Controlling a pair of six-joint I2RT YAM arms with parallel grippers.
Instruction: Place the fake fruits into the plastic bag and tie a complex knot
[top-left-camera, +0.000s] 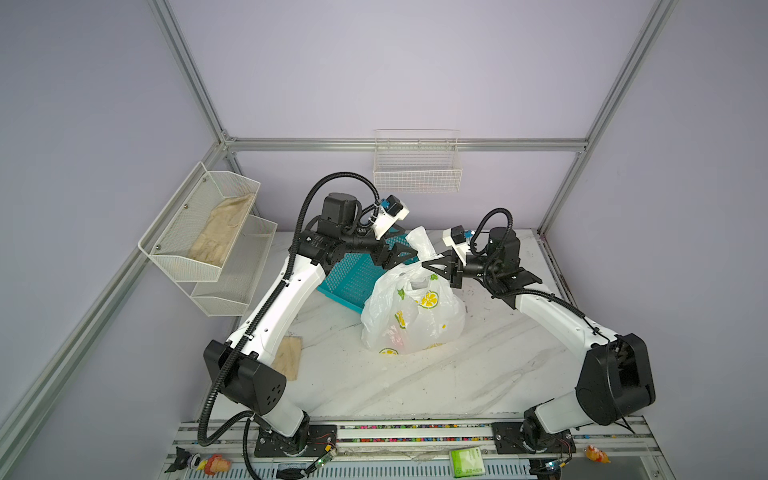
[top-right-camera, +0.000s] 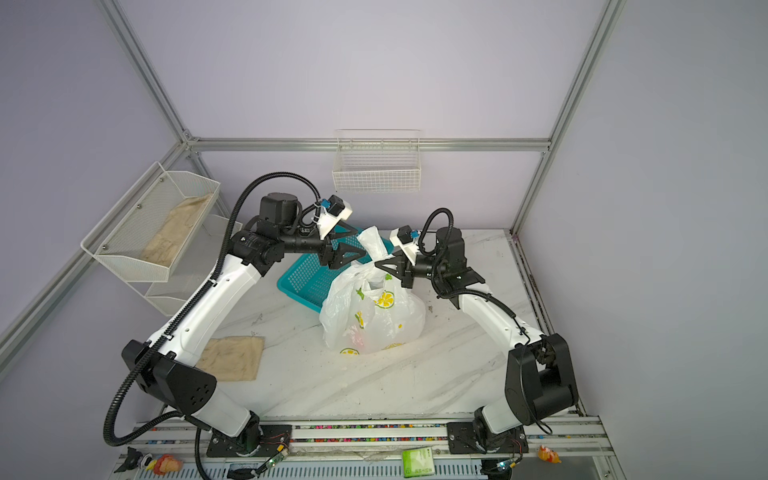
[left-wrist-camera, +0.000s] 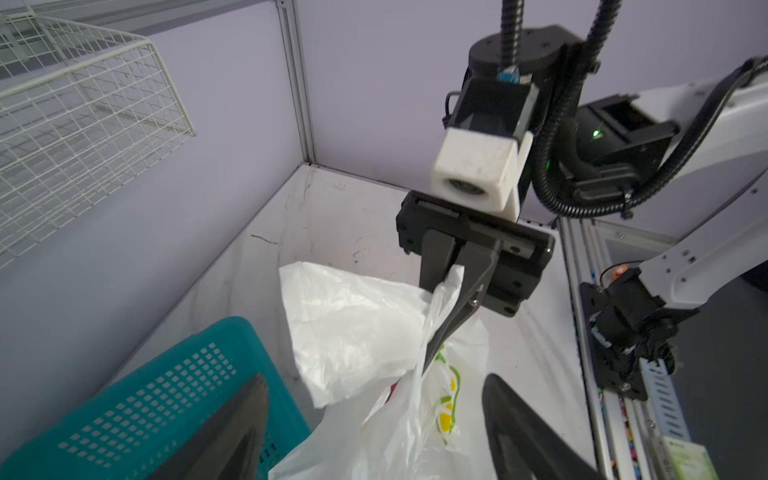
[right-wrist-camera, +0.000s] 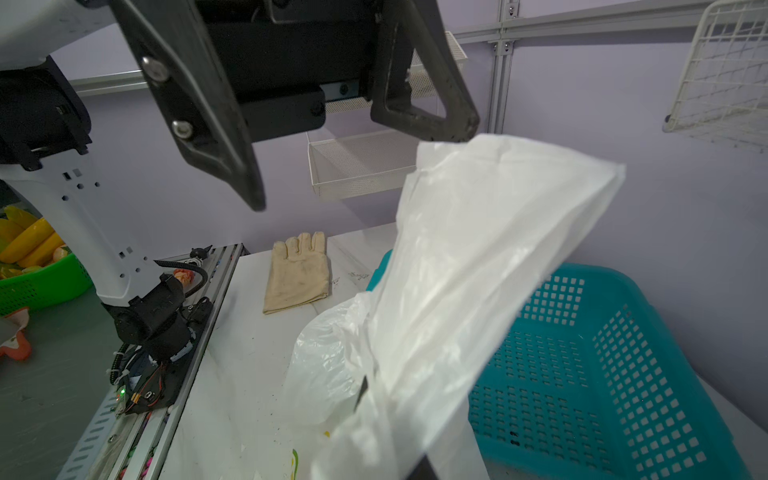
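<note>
Top views, plastic bag (top-left-camera: 415, 316) (top-right-camera: 374, 316): is standing bulged on the tabletop (top-left-camera: 457, 374), just in front of the teal basket (top-left-camera: 349, 278), with one handle rising between the two end effectors.
Top views, fake fruits (top-left-camera: 394, 334): are showing only as a reddish blur through the bag's lower wall.
Top views, left end effector (top-left-camera: 409, 243) (top-right-camera: 359, 243): is hovering spread beside the raised handle.
Top views, right end effector (top-left-camera: 428, 265) (top-right-camera: 380, 265): is meeting the bag's top from the opposite side.
Left wrist view, right end effector (left-wrist-camera: 430, 357): is pinching a twisted strip of the plastic bag (left-wrist-camera: 353, 332), jaws fully together on it.
Left wrist view, left end effector (left-wrist-camera: 376, 378): is standing wide apart, gripping nothing.
Right wrist view, left end effector (right-wrist-camera: 363, 168): is gaping wide and holding nothing, with one fingertip (right-wrist-camera: 467, 129) just touching the handle's upper edge.
Right wrist view, glove (right-wrist-camera: 297, 274): is lying flat on the tabletop beyond the bag.
</note>
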